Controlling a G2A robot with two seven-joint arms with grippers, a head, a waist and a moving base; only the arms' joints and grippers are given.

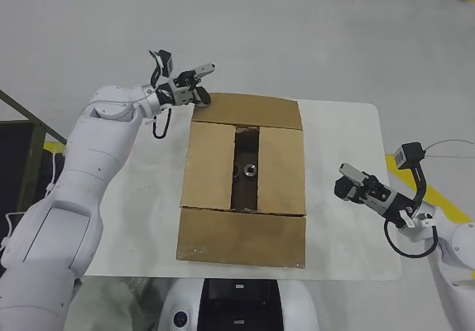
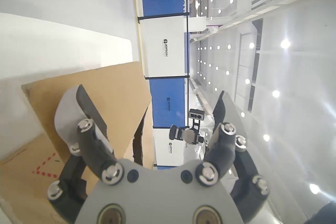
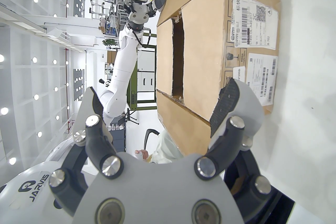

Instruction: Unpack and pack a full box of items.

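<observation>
left gripper [image 1: 204,85] at box [image 1: 208,165] corner, right gripper [image 1: 339,180] apart

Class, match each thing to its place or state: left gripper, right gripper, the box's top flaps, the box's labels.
Things:
1 left gripper
2 right gripper
3 top flaps
4 labels

Places or states:
A on the side wall of the box
B open, at the box's far corner
C open, over the table, beside the box and apart from it
D nearly shut, with a dark gap between them

Pairs: 1-B, 2-C, 3-D, 4-A

Bright, even overhead light, ceiling lamps [image 2: 284,43] flaring — soft faint shadows, wrist views bowed at edges
</observation>
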